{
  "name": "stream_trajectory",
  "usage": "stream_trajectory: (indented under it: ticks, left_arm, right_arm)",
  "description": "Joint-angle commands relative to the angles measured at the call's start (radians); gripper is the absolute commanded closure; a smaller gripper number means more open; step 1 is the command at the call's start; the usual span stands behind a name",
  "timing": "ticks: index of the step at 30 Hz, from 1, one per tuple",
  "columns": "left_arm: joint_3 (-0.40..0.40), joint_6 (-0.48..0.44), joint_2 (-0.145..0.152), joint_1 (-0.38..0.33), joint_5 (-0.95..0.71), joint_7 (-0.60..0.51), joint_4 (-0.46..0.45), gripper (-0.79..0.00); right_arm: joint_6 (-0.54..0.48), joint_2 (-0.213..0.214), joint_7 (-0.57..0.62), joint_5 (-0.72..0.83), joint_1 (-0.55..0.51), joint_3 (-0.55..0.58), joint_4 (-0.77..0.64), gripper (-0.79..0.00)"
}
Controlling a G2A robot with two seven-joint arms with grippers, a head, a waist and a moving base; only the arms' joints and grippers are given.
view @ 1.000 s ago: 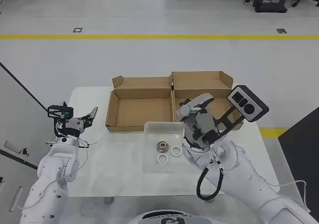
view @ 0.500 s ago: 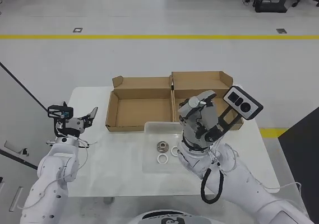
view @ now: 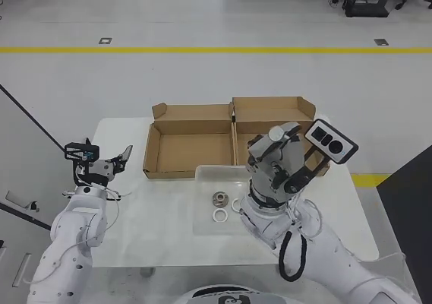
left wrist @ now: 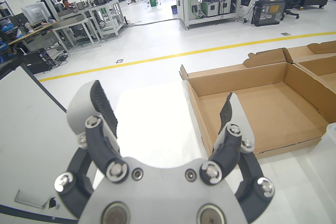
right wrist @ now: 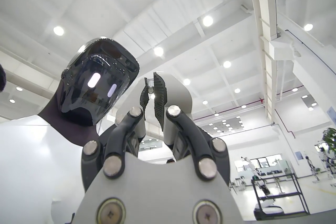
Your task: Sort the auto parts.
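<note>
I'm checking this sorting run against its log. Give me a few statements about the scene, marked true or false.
1. The left claw is open and holds nothing. True.
2. The right claw is open and empty. False: it is shut on a small metal part.
3. The left cardboard box holds several parts. False: its floor is bare.
4. Two white rings lie in the clear tray. True.

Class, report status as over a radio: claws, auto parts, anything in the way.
Left claw open, holding nothing. Right claw raised, shut on small metal part. Grey part, two white rings in clear tray. No obstruction seen.
</note>
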Motion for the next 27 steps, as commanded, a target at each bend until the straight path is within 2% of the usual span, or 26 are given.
stream_trajectory:
  ticks: [1, 13, 27]
  left_arm:
    - [0.0, 0.0, 0.0, 0.0, 0.0, 0.0, 0.0, -0.785]
    - [0.0, 0.0, 0.0, 0.0, 0.0, 0.0, 0.0, -0.785]
    - [0.0, 0.0, 0.0, 0.0, 0.0, 0.0, 0.0, -0.785]
  right_arm:
    - [-0.004, -0.005, -0.006, 0.01, -0.012, 0.005, -0.006, 0.0]
    - [0.015, -0.028, 0.045, 0.042, -0.046, 0.028, -0.028, 0.0]
    - [0.015, -0.029, 0.049, 0.043, -0.046, 0.028, -0.028, 0.0]
